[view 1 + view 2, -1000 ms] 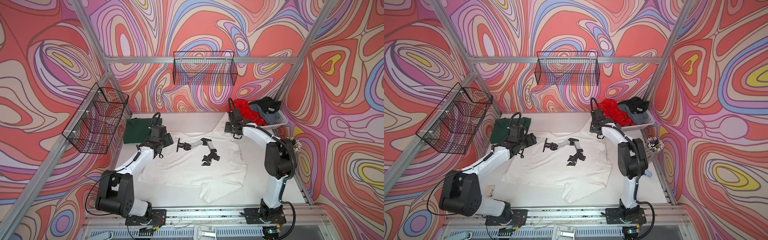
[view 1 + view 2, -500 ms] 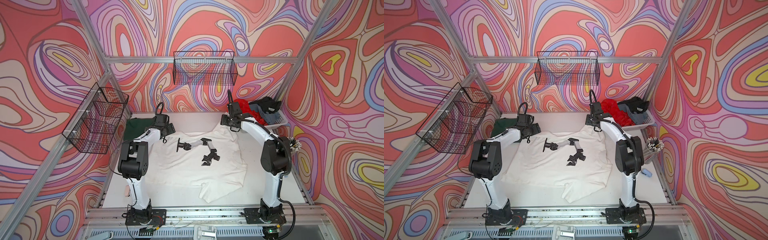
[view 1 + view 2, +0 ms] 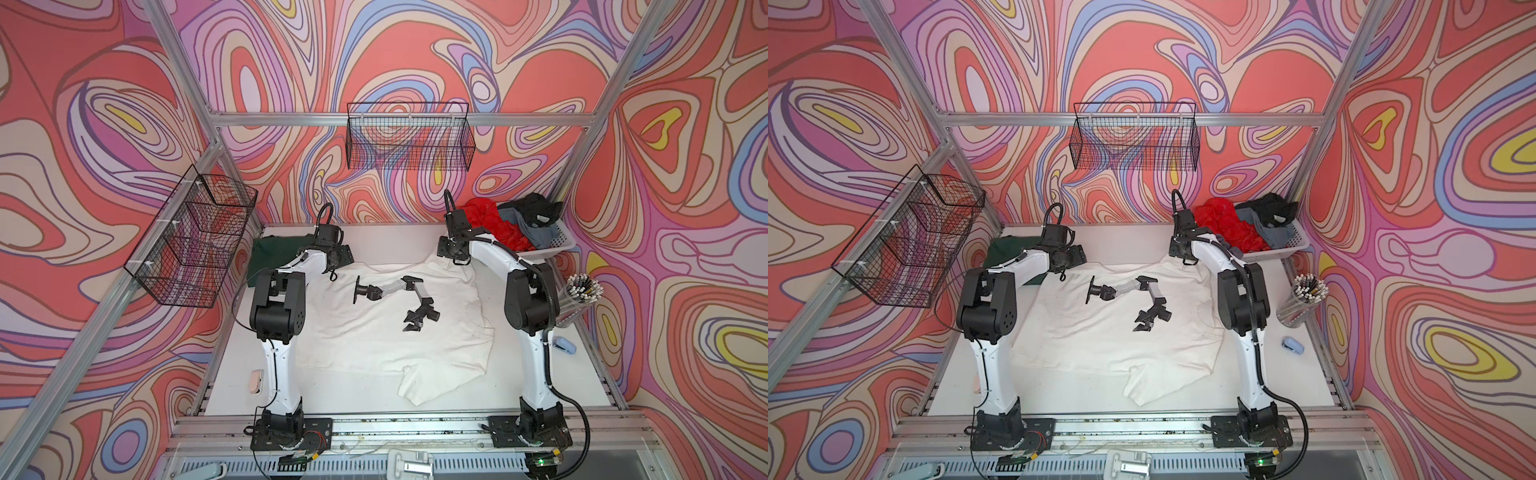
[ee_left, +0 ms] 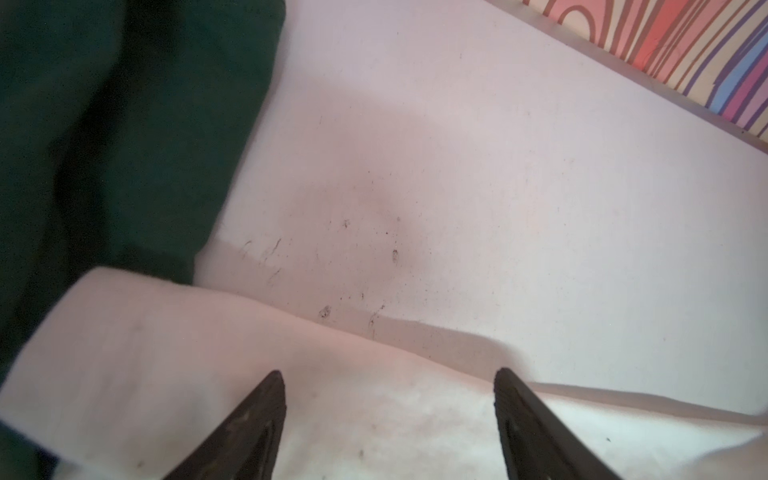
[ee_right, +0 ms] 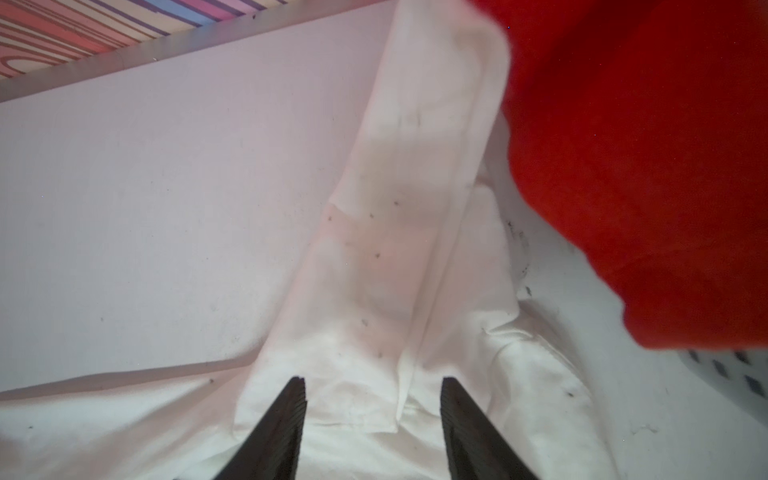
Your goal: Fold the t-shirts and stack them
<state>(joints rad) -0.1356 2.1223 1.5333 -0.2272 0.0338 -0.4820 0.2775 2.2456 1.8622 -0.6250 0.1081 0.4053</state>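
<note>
The green shirt [image 3: 270, 257] lies folded; the white shirt [image 3: 395, 332] is spread flat, not yet folded; more wait in the basket [image 3: 561, 244]. The left hand [image 4: 388, 374] and right hand [image 5: 374, 380] gape over the white shirt's far corners, holding nothing.

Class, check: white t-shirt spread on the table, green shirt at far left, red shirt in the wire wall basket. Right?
No. Both top views show the red shirt in the white plastic basket at far right. The white t-shirt and green shirt are as stated.
</note>
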